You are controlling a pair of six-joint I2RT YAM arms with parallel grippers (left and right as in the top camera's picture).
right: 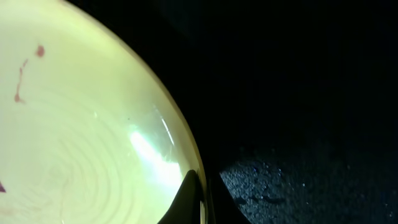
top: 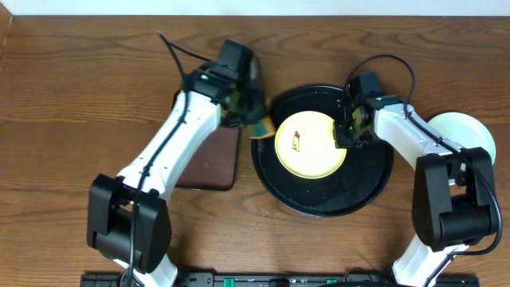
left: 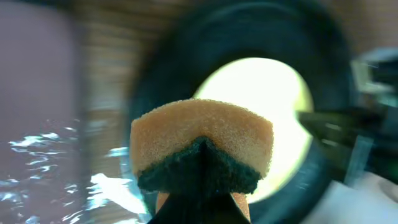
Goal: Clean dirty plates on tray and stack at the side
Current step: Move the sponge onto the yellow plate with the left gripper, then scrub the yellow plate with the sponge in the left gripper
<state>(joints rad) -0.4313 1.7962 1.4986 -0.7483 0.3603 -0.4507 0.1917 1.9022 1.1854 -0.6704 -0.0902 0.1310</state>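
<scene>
Right gripper (top: 345, 134), angled down, seemingly pinches yellow plate (top: 315, 153).

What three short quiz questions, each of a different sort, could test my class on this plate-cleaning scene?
1. True or false: the yellow plate lies on the black tray.
2. The left pincer holds: A a cloth, B a sponge, C a brush.
3. Fill in: the right pincer pinches the yellow plate at its ____.
Key: 1 true; 2 B; 3 rim.
</scene>
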